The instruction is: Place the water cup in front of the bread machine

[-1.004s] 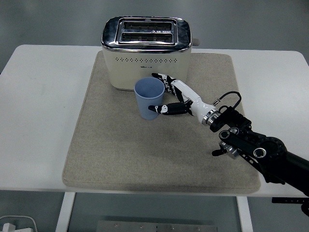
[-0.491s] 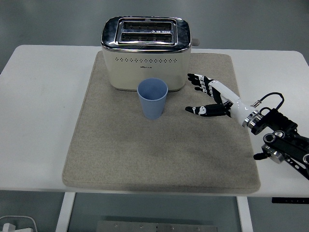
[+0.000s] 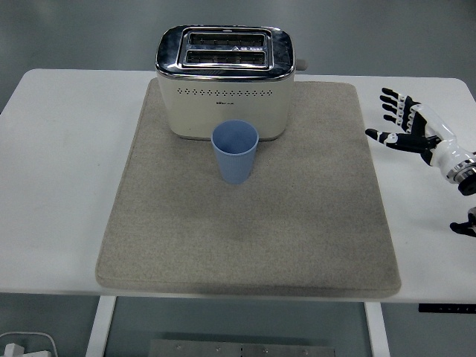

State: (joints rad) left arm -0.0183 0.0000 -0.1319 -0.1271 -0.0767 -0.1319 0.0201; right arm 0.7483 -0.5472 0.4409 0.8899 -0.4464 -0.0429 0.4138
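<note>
A blue water cup (image 3: 235,152) stands upright on the beige mat (image 3: 245,223), just in front of the cream and chrome bread machine (image 3: 224,82). My right hand (image 3: 405,123) hovers over the white table (image 3: 52,163) at the right edge, well apart from the cup, fingers spread and holding nothing. The left arm is out of view.
The mat covers the middle of the table, with bare table on both sides. A small black part (image 3: 465,227) of the right arm shows at the right edge.
My right hand let go of the cup and pulled back to the right, from beside the cup to the table's right edge. The cup stays in front of the bread machine.
</note>
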